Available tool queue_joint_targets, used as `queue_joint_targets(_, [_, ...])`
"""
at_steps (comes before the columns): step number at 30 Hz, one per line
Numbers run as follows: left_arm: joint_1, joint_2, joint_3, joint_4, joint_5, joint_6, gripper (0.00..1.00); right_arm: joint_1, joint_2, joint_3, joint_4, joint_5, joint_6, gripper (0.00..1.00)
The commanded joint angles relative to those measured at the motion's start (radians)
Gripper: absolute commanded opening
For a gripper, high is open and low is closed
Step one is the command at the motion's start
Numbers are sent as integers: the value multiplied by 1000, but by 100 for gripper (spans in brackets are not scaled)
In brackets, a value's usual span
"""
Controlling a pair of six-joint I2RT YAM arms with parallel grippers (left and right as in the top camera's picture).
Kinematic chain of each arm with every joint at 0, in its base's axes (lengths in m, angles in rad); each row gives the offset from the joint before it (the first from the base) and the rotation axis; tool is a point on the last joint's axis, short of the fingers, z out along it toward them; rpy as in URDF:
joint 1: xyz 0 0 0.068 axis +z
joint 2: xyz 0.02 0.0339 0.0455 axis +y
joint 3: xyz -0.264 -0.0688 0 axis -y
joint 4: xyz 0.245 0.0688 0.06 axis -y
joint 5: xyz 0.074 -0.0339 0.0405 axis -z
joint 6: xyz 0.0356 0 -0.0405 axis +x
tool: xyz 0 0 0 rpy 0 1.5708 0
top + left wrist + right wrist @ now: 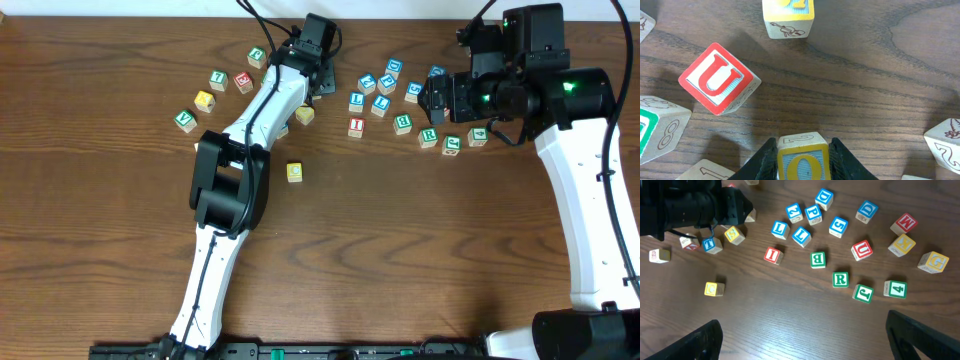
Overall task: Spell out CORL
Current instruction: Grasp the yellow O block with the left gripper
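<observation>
A: Now, where is the letter?
B: My left pincer (803, 150) is closing on the small wooden cube with a yellow-framed O (803, 167). The red U cube (719, 77) lies near; swinging wide could knock it.

Robotics lab bench. 2 white-and-black arms, left arm (240, 170) and right arm (585, 200), based at the near edge of a dark wood-grain desk (420, 260). Black cables (255, 15) run off the far edge. Wooden letter cubes (381, 103) lie scattered.
</observation>
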Motion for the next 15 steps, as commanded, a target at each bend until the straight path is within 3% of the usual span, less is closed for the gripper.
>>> queue_joint_targets(1, [-2, 16, 22, -23, -13, -2, 30, -5, -2, 23, -3, -13, -8, 99])
queue_joint_targets(5, [-2, 16, 22, -35, -13, -2, 30, -5, -2, 23, -4, -13, -8, 99])
queue_joint_targets(10, [-2, 16, 22, -57, -13, -2, 41, -5, -2, 23, -3, -13, -8, 99])
queue_joint_targets(15, [-2, 16, 22, -79, -13, -2, 42, -5, -2, 23, -4, -13, -8, 99])
